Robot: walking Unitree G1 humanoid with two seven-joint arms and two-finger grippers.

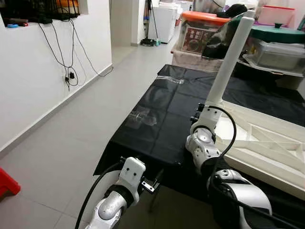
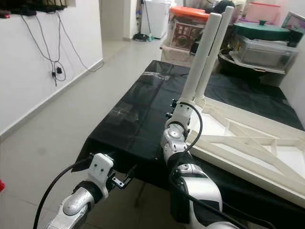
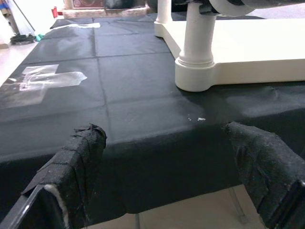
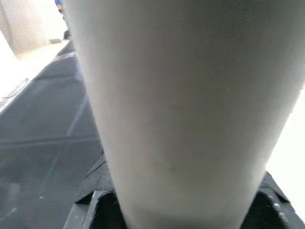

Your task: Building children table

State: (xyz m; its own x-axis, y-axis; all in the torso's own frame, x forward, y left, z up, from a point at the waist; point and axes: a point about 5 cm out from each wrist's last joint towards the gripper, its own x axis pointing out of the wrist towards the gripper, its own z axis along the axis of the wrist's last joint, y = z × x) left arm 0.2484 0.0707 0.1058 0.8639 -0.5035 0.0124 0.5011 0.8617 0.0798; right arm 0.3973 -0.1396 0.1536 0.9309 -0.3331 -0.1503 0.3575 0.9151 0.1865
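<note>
A white children's table (image 1: 267, 143) lies upside down on a black-covered work table (image 1: 162, 119). Two white legs stand upright at its two left corners, the nearer leg (image 2: 204, 52) and another leg (image 2: 220, 43) behind it. My right gripper (image 2: 184, 106) is shut around the lower part of the nearer leg (image 4: 181, 109), just above its socket (image 3: 195, 71). My left gripper (image 3: 167, 167) is open and holds nothing. It hangs low at the front edge of the black cover, left of the white table, with its padded fingers (image 3: 81, 157) wide apart.
Storage bins crowd the far end: an orange-lidded box (image 1: 200, 31) and a green-lidded container (image 1: 276, 33). Clear tape patches (image 1: 143, 117) lie on the black cover. A white wall with hanging cables (image 1: 71, 71) runs along the left, open floor (image 1: 71, 143) beside it, and a red object (image 1: 7, 183) sits low.
</note>
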